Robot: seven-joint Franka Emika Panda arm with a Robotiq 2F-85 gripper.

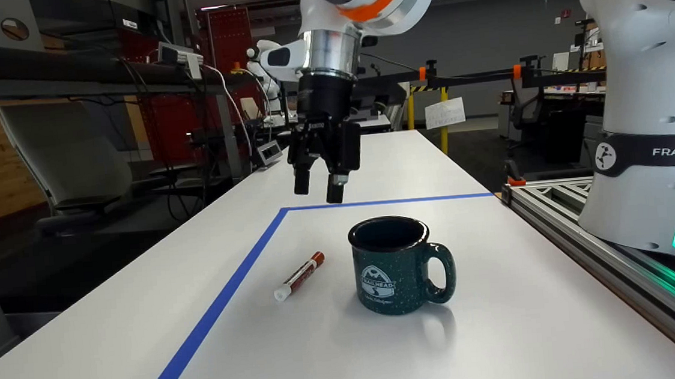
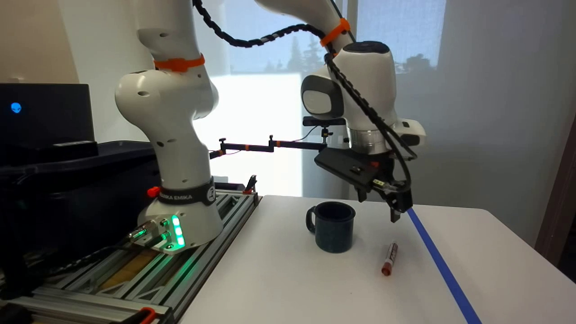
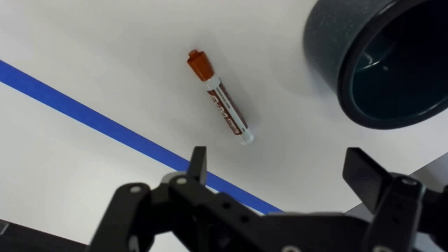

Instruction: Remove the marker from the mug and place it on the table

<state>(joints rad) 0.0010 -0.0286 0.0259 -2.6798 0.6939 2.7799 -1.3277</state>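
One slim, white-and-reddish-brown plastic marker (image 3: 221, 97) lay on the flat white worktop (image 1: 303, 361), outside and near the round, glossy, speckled teal-green mug (image 1: 387, 269), opposite its handle (image 1: 450, 271). Higher than the mug, the black two-fingered pincer (image 3: 276, 155) hung with its tips spread, holding nothing. The marker looked stiff and would probably prove light, smooth and prone to rolling; its middle, gripped crosswise, seemed the best hold.

1 mrkr (image 3: 224, 103) | 1 mug (image 1: 392, 269) | 1 mug hndl (image 1: 450, 271) | 1 taped tbl (image 1: 505, 333) | 2 blu tape lns (image 1: 209, 320)
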